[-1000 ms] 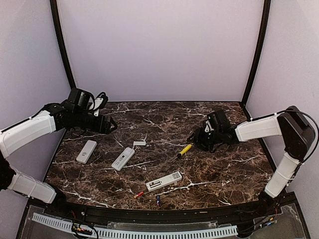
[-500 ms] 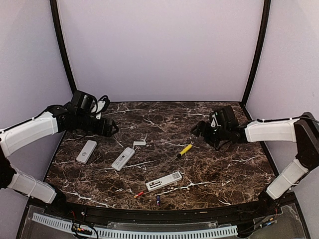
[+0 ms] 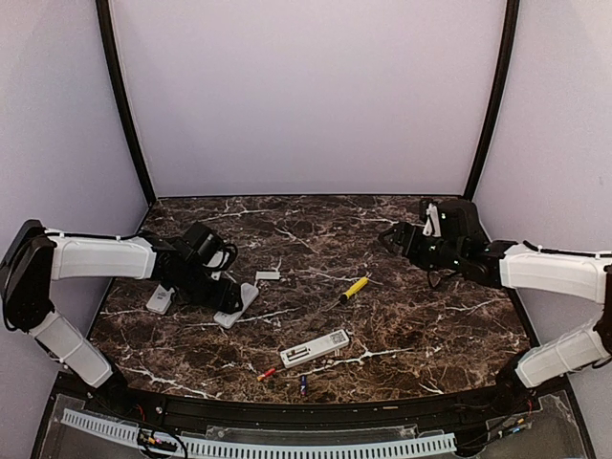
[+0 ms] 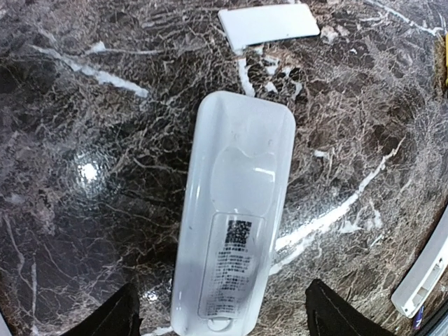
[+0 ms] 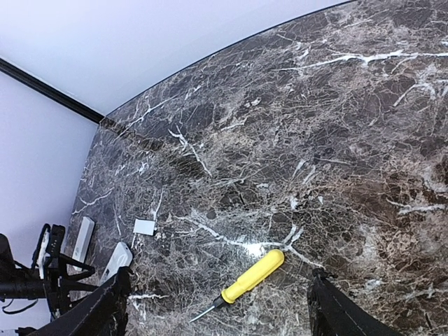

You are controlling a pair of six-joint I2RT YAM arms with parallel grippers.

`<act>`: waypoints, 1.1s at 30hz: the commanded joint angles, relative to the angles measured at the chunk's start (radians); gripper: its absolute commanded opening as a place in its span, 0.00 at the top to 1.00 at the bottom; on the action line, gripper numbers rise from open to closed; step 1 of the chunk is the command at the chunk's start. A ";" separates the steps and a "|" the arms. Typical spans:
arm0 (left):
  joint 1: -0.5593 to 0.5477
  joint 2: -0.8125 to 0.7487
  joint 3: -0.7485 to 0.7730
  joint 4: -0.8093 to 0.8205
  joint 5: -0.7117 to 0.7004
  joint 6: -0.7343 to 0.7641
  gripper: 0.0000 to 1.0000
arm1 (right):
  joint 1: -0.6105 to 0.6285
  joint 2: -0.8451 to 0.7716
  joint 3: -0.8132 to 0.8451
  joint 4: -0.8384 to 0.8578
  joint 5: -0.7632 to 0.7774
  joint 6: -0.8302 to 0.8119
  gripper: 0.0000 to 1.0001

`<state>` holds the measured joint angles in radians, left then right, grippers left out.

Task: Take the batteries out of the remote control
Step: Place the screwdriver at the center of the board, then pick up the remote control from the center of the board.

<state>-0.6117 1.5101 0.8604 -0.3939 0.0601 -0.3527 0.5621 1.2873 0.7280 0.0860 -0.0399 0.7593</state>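
In the top view, my left pincer (image 3: 228, 295) is low over a white remote (image 3: 245, 296) in the left middle of the marble table (image 3: 421, 325), and its jaws stand apart. A third remote (image 3: 158, 301) lies just beside my left arm, partly hidden by it. My right pincer (image 3: 394, 239) hangs above the far right part of the table, jaws apart, with nothing between them. A yellow screwdriver (image 3: 354, 288) lies alone between the two arms, and a small white cover plate (image 3: 268, 275) lies near the white remote. An opened remote (image 3: 314, 349) lies closer to the front edge. The batteries are loose on the table in front of it: an orange-red battery (image 3: 266, 374) and a blue battery (image 3: 303, 384), near each other but not touching. I cannot tell if any cell is inside a remote.

In the left wrist view, the white remote (image 4: 234, 231) lies back side up, with its label showing, between my fingertips (image 4: 115, 318). Marble shows on each side of it, so I do not clamp it. The cover plate (image 4: 269, 24) lies beyond its far end, apart from it.

In the right wrist view, my fingertips (image 5: 105, 311) are wide apart at the lower corners. The screwdriver (image 5: 248, 278) lies on the marble between them, not touched.
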 commanded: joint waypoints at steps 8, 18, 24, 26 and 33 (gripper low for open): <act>-0.019 0.045 -0.015 0.017 -0.004 -0.016 0.21 | 0.000 -0.001 -0.062 0.091 0.007 0.005 0.14; -0.061 0.086 0.000 -0.015 -0.089 -0.020 0.23 | 0.001 0.025 -0.050 0.110 -0.011 0.016 0.16; -0.068 0.098 0.002 -0.024 -0.104 -0.022 0.24 | 0.000 0.019 -0.068 0.118 -0.003 0.027 0.17; -0.072 0.113 0.011 -0.036 -0.124 -0.027 0.26 | 0.000 0.018 -0.070 0.119 -0.003 0.029 0.17; -0.078 0.128 0.020 -0.051 -0.119 -0.036 0.37 | 0.001 0.013 -0.074 0.121 0.004 0.032 0.17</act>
<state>-0.6838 1.6264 0.8711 -0.3988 -0.0544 -0.3786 0.5621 1.3060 0.6689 0.1802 -0.0444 0.7849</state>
